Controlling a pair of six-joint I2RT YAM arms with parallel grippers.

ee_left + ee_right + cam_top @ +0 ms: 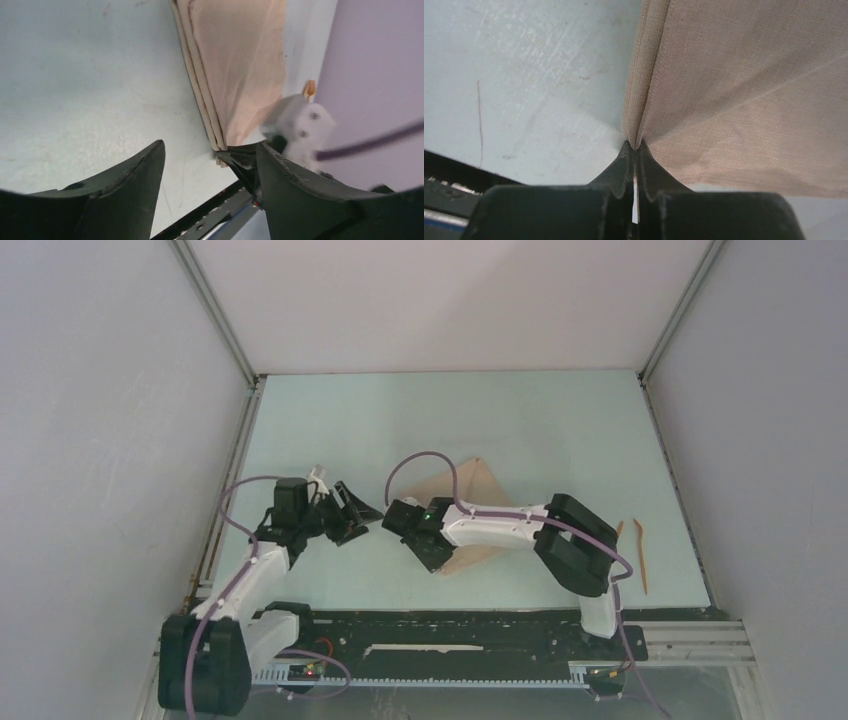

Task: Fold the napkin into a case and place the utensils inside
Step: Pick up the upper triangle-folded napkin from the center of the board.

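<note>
The beige-tan napkin (474, 490) lies folded into a layered four-cornered shape in the middle of the table. My right gripper (437, 560) is shut on its near corner. In the right wrist view the closed jaws (634, 146) pinch the stacked layers of the napkin (744, 95). My left gripper (365, 523) stands open just left of that corner, touching nothing. In the left wrist view it (210, 145) faces the napkin (240, 65) and the right gripper's black fingertips (242, 161). The two orange-brown utensils (640, 555) lie side by side at the table's right edge, apart from the cloth.
The pale green table (330, 430) is walled by grey panels on three sides. A black rail (450, 625) with the arm bases runs along the near edge. The right arm's forearm (500, 525) lies across the napkin's near half.
</note>
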